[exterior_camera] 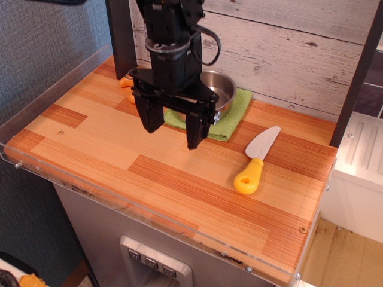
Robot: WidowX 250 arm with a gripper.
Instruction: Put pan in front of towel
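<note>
Here's the black gripper (173,127) hanging over the wooden table (179,179), its two fingers (151,116) spread wide apart with nothing between them. Right behind it sits the steel pan (220,89), resting on the green towel (230,119) near the back wall, partly hidden by the arm. Off to the right, well apart from the towel, a yellow-handled grey knife (256,160) lies flat on the table. A small orange object (125,82) peeks out at the arm's left.
</note>
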